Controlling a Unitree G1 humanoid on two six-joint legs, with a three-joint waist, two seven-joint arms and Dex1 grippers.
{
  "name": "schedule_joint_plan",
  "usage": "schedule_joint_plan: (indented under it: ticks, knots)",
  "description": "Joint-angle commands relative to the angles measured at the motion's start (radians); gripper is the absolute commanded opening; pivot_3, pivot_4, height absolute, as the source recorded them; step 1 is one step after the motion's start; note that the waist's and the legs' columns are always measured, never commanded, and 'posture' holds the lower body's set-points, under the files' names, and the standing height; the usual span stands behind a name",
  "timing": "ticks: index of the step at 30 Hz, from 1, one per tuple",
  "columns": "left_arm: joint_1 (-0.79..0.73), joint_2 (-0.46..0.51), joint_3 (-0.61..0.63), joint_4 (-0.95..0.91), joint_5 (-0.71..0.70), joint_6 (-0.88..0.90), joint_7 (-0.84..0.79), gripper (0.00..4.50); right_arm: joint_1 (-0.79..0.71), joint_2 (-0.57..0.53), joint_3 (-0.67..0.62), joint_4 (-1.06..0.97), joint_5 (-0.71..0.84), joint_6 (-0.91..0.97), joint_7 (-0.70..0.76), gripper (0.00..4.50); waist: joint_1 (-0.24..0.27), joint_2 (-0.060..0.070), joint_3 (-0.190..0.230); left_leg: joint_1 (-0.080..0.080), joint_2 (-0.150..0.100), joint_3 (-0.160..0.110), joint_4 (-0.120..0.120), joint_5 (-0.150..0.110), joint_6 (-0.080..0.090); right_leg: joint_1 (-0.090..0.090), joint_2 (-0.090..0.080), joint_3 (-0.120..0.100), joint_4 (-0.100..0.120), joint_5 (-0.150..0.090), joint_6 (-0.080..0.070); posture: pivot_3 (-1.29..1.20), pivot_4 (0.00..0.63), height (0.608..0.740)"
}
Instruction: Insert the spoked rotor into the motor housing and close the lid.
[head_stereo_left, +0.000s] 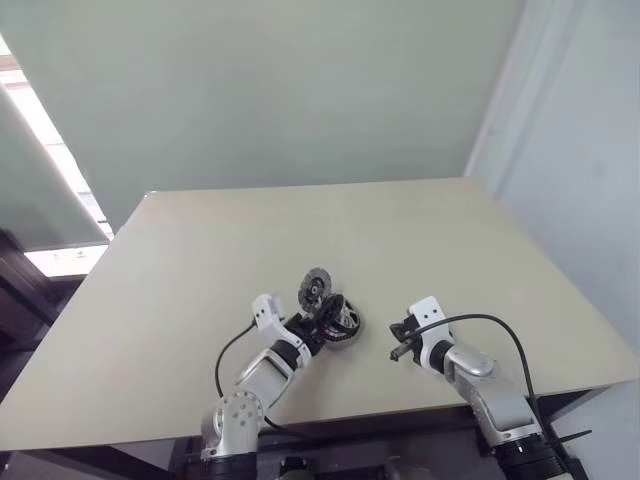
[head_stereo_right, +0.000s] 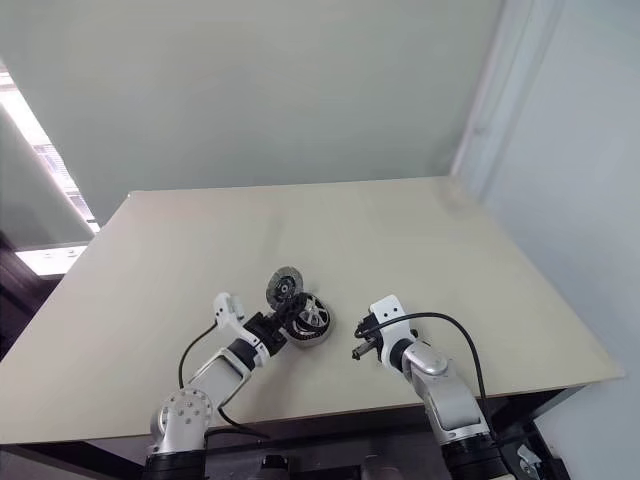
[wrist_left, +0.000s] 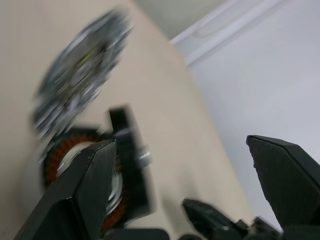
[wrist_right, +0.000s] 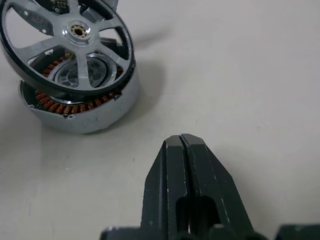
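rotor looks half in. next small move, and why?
Probably press the spoked rotor flat into the motor housing. It rests tilted on the housing, one edge raised so the orange windings show beneath. The left gripper is open beside it and holds nothing; the right gripper is shut, apart from it. The lid can wait.
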Motion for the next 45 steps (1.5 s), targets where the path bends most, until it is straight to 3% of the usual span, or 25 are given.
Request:
schedule_joint_plan:
  ticks: [1, 9, 22, 26, 30, 45]
  knots:
    - [0.019, 0.084, -0.027, -0.086, 0.021, 0.016, -0.059, 4.45, -0.021, 0.006, -0.011, -0.012, 0.015, -0.024, 0.003, 0.0, 0.0, 0.0, 0.0, 0.001, 0.0, 0.0, 0.0, 0.0, 0.0, 0.0, 0.0, 0.0, 0.0, 0.0, 0.0, 0.0, 0.0, 0.74]
    - [0.039, 0.241, -0.044, -0.059, 0.105, -0.029, -0.153, 4.45, -0.027, 0.007, -0.007, 0.003, 0.013, -0.031, 0.01, 0.0, 0.0, 0.001, 0.0, 0.003, 0.001, 0.0, 0.001, 0.0, 0.0, 0.002, 0.0, -0.001, 0.001, 0.0, 0.0, 0.0, 0.0, 0.74]
    - [-0.128, 0.127, -0.249, 0.232, 0.425, -0.283, -0.185, 0.04, -0.025, 0.016, -0.005, -0.002, 0.011, -0.033, 0.007, 0.0, 0.0, 0.001, 0.0, 0.003, -0.001, 0.0, 0.0, 0.0, 0.0, 0.002, 0.0, 0.0, 0.0, 0.0, 0.0, 0.0, 0.0, 0.74]
    - [-0.207, 0.108, -0.3, 0.446, 0.564, -0.355, -0.157, 0.04, -0.017, 0.019, -0.004, -0.007, 0.01, -0.035, 0.001, 0.0, 0.001, 0.001, 0.0, 0.004, -0.001, 0.0, 0.0, 0.0, 0.0, 0.003, 0.0, 0.0, 0.001, 0.0, 0.0, 0.0, 0.0, 0.74]
    - [-0.198, 0.104, -0.335, 0.523, 0.628, -0.338, -0.161, 0.04, -0.013, 0.022, -0.005, -0.013, 0.009, -0.037, -0.004, 0.0, 0.0, 0.001, 0.0, 0.005, -0.001, 0.001, 0.0, 0.0, 0.001, 0.003, 0.0, 0.0, 0.001, 0.0, 0.0, 0.0, 0.0, 0.74]
    - [-0.133, 0.118, -0.225, 0.295, 0.573, -0.42, -0.261, 0.04, -0.018, 0.014, -0.006, -0.006, 0.009, -0.045, 0.003, 0.0, 0.0, 0.001, 0.0, 0.005, 0.0, 0.0, 0.0, 0.0, 0.001, 0.003, 0.0, 0.0, 0.001, 0.0, 0.0, 0.0, 0.0, 0.74]
